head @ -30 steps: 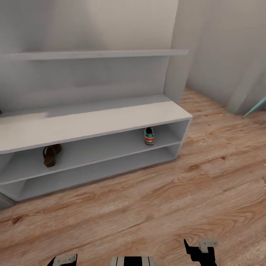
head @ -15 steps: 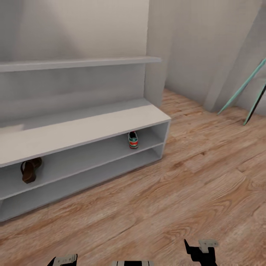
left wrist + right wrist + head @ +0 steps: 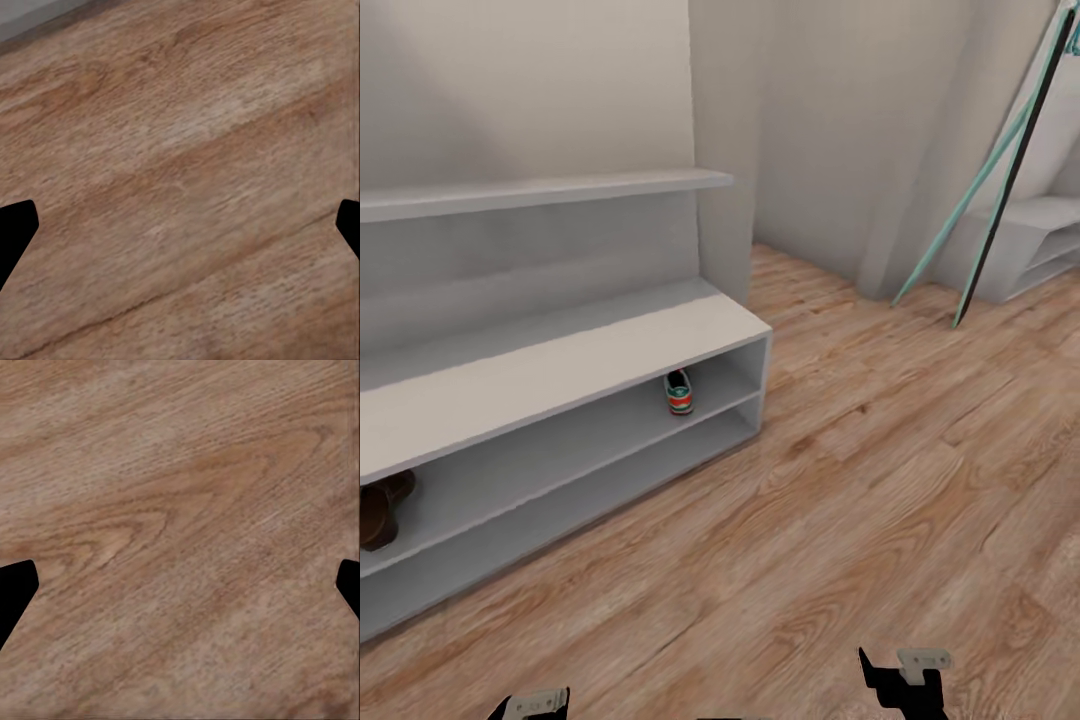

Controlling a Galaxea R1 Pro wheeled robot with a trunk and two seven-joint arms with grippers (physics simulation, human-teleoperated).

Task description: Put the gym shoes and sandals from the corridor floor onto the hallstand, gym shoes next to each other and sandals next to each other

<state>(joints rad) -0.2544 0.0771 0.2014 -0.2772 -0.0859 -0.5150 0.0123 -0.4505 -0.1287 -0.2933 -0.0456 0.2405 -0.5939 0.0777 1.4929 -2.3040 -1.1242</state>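
The hallstand (image 3: 560, 370) stands along the wall at the left, under a floating shelf (image 3: 540, 190). One gym shoe (image 3: 679, 392) sits heel-out in its upper shelf bay near the right end. A brown sandal (image 3: 377, 510) lies in the same bay, cut off by the picture's left edge; I cannot tell if it is one or two. The corridor floor (image 3: 840, 520) stretches in front. My left gripper (image 3: 530, 704) and right gripper (image 3: 905, 678) hang low at the bottom edge. In both wrist views the fingertips (image 3: 15, 229) (image 3: 15, 589) stand far apart over bare planks, holding nothing.
A shorter white bench (image 3: 1030, 245) stands at the far right. A teal pole (image 3: 970, 185) and a black pole (image 3: 1010, 170) lean against the wall beside it. A wall corner (image 3: 725, 120) juts out just right of the hallstand.
The whole view has swung to the right, so the hallstand and its shoes slid left in the picture and the far bench and poles came in. Both grippers sit the same.
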